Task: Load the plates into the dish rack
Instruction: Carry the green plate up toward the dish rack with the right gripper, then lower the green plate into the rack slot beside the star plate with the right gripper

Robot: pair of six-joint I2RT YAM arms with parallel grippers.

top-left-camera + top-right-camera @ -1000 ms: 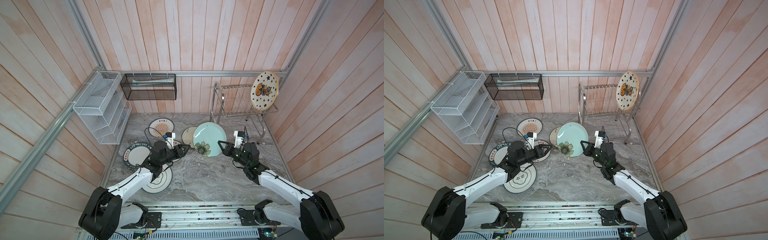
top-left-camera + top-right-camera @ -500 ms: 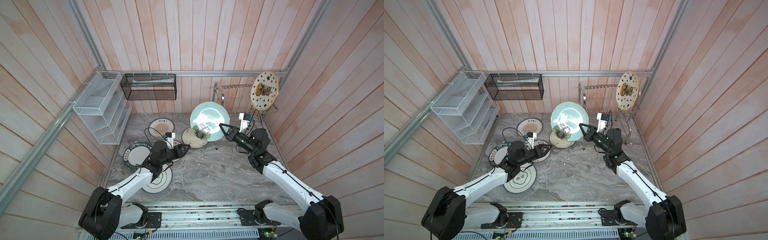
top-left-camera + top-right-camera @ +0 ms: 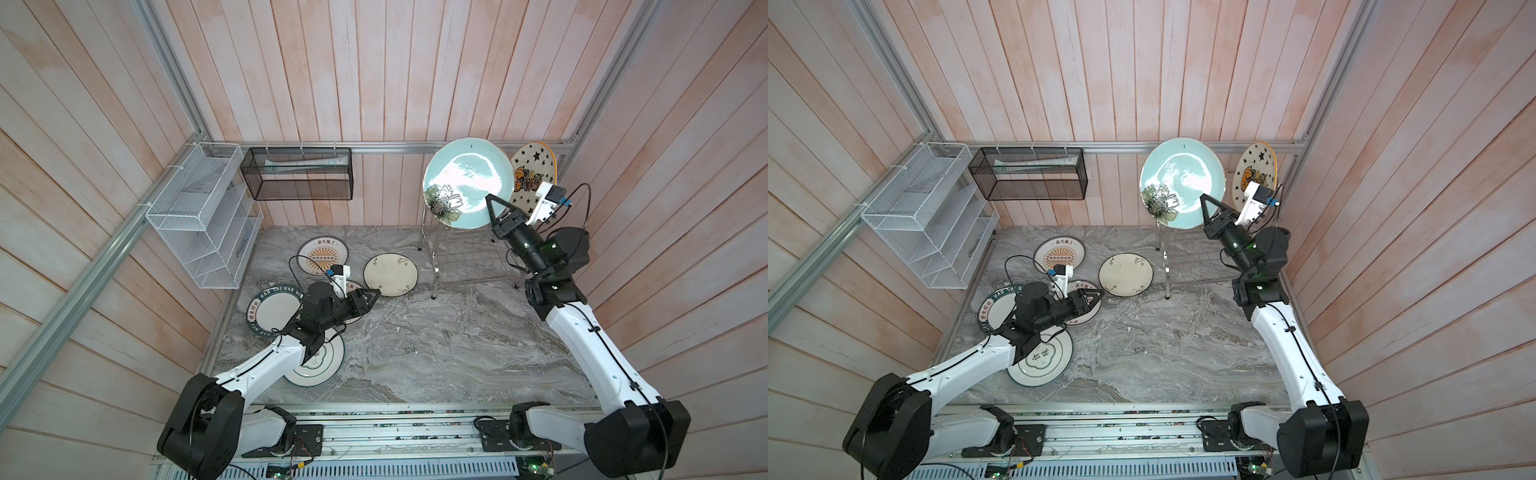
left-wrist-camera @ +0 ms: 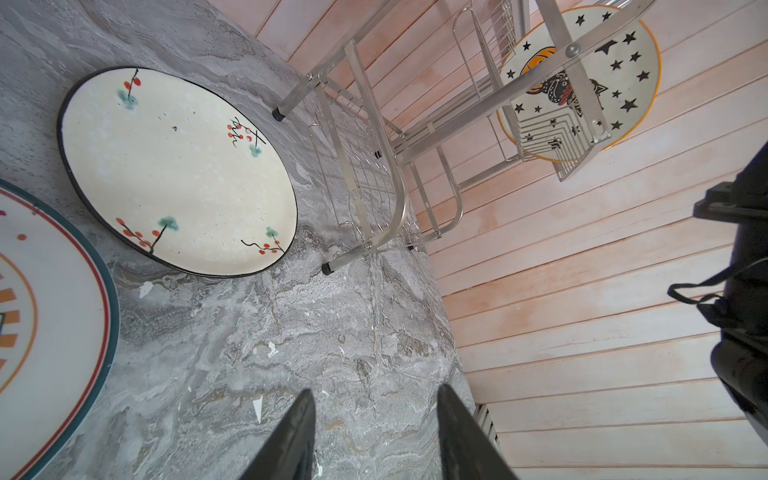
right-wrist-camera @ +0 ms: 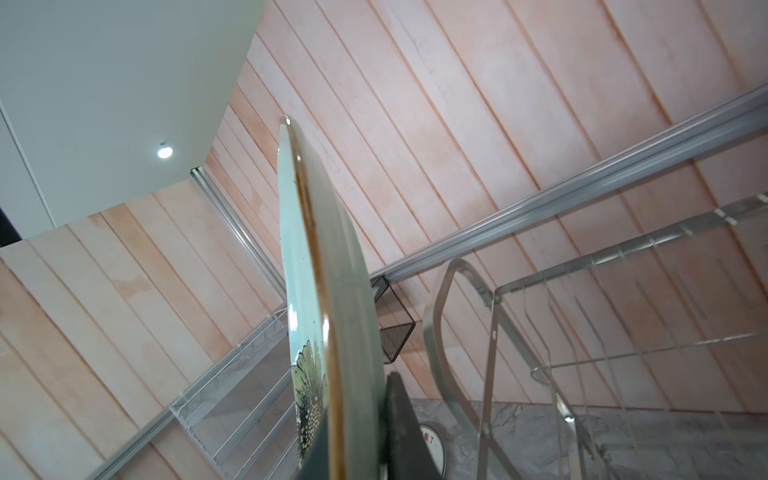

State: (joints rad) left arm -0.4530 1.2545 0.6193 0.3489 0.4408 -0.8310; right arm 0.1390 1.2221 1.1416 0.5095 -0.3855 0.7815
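In both top views, star plate point(image 3: 536, 166) upright in dish rack point(image 3: 435, 262), right claw point(image 3: 489, 199) clamped on pale-blue plate point(image 3: 467, 178) aloft beside it, left wrist view, left claw point(image 4: 374, 419) apart, empty, cream plate point(image 4: 174, 174) on surface point(image 4: 291, 332) by rack, right wrist view, plate edge-on in claw.
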